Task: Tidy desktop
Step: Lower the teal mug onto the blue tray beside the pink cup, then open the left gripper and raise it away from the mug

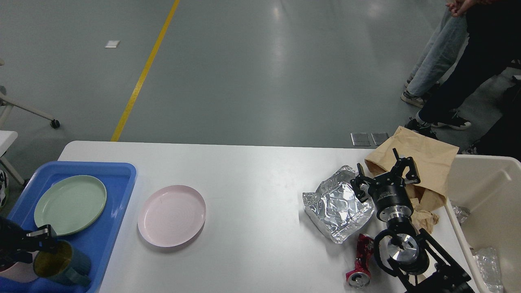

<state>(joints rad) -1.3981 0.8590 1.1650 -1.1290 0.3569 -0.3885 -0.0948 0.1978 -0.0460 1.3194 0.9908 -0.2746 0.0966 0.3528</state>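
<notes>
blue tray (pixel 118 183) at desktop's (pixel 252 183) left end holds a green plate (pixel 70 204) & a dark teal mug (pixel 61 266), w/ a pink cup (pixel 16 272) partly hidden beside it; beige bin (pixel 488 195) off the right end has clear plastic scraps in it. left gripper (pixel 34 240) sits at the mug rim, can't tell if fingers are apart or closed. right gripper (pixel 386 173) fingers spread wide, holding nothing, hovering btwn foil tray (pixel 338 207) & brown paper bag (pixel 423 158); pink plate (pixel 171 215) & crushed red can (pixel 360 262) lie loose on the desktop.

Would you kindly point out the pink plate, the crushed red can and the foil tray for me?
pink plate (pixel 171 215), head view, centre of its inner face.
crushed red can (pixel 361 262), head view, middle of its dented side.
foil tray (pixel 337 207), head view, crinkled floor.
</notes>
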